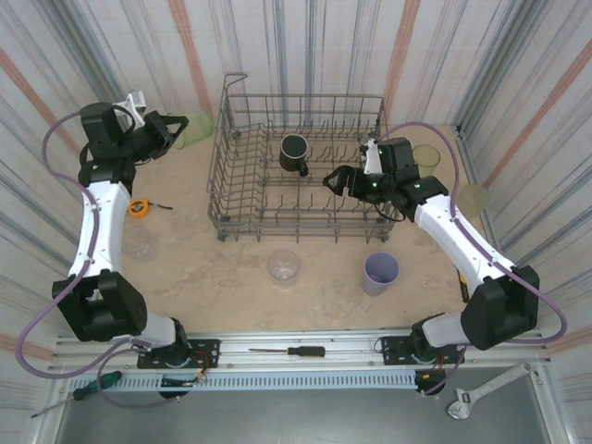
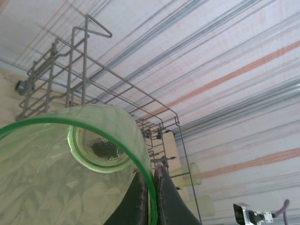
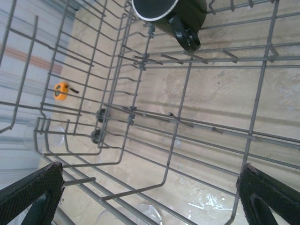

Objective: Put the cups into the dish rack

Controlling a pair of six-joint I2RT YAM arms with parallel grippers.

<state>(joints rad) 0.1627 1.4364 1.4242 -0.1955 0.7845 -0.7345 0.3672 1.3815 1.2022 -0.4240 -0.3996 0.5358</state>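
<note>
The dish rack (image 1: pixel 242 176) stands at the middle back of the table, with a black mug (image 1: pixel 295 154) inside it. To the rack's left, my left gripper (image 1: pixel 181 130) is shut on the rim of a translucent green tumbler (image 1: pixel 197 129), raised off the table. In the left wrist view both fingers (image 2: pixel 138 199) pinch the wall of the green tumbler (image 2: pixel 70 173), its mouth facing the camera. My right gripper (image 1: pixel 334 181) hangs open over the rack's right half, its pads (image 3: pixel 33 194) wide apart above the rack wires (image 3: pixel 178 122), and the black mug (image 3: pixel 173 14) lies beyond them.
In front of the rack stand a lavender cup (image 1: pixel 380 273) and a clear cup (image 1: pixel 284 267). Another clear cup (image 1: pixel 139 242) is at the left, near an orange tape measure (image 1: pixel 139 208). Two olive tumblers (image 1: pixel 426 155) (image 1: pixel 473 197) sit at the right. A screwdriver (image 1: pixel 291 351) lies on the near rail.
</note>
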